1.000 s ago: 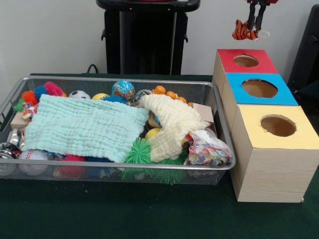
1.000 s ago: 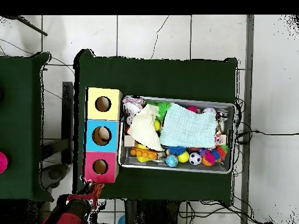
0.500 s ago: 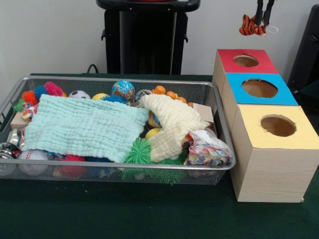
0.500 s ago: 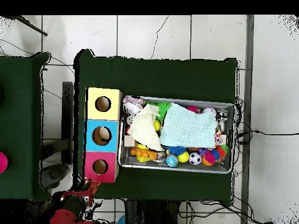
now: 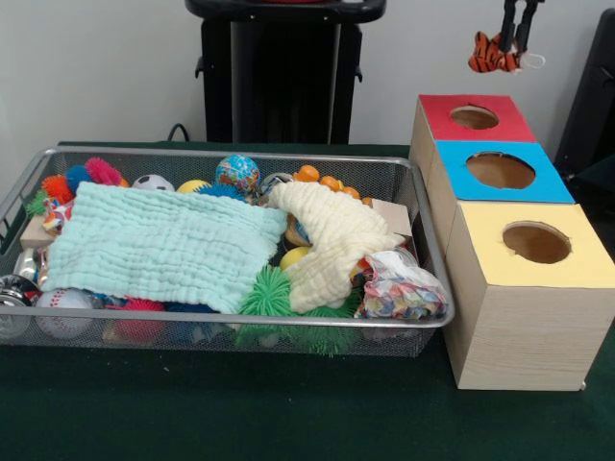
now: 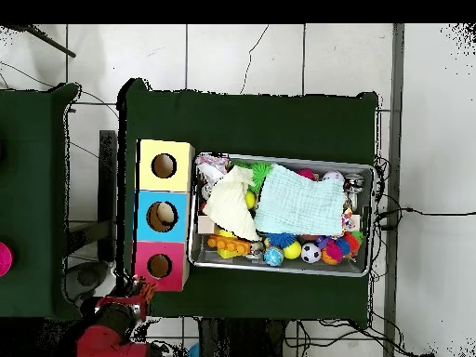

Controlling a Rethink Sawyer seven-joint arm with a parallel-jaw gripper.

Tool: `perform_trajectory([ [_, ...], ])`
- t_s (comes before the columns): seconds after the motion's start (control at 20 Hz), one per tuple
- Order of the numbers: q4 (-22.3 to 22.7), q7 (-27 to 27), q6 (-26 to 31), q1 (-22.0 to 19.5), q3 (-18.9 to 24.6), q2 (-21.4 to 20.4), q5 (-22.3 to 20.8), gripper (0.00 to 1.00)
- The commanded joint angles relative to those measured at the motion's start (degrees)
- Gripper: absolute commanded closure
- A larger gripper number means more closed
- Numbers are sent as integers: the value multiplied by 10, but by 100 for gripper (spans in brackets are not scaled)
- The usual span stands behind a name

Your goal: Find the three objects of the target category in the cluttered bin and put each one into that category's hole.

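Green cloth covers the desk [image 5: 240, 413], where the bin [image 5: 231, 322] of silver wire mesh sits beside a row of three light wooden boxes. High at the far right of the front view, the gripper [image 5: 517, 34] hangs with its black fingers pinched on a small orange-and-black striped tiger toy [image 5: 490, 56], held in the air above and just behind the red-panelled hole [image 5: 474, 117]. The blue-panelled hole [image 5: 500, 170] and the yellow-panelled hole [image 5: 536, 242] follow in line toward the camera. Inside the bin, a pale green cloth [image 5: 163, 245] lies spread over much of the clutter, touching a cream cloth [image 5: 332, 240] draped beside it. Around them show a globe ball [image 5: 237, 173], a soccer ball [image 5: 152, 182], a green spiky ball [image 5: 266, 293] and a baseball [image 5: 62, 312]. From overhead, the red arm [image 6: 110, 330] shows at the bottom edge, near the red box's corner; the gripper itself can be made out there.
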Motion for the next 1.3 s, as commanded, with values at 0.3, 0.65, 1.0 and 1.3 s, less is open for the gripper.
perform_trajectory([
  [0.3, -16, 92, -80, -33, 33, 65, -21, 100],
  [0.65, -7, 91, -119, -36, 34, 84, -20, 100],
  [1.0, -6, 95, -152, -31, 34, 107, -14, 100],
  [1.3, 5, 103, -182, -35, 44, 123, -18, 100],
])
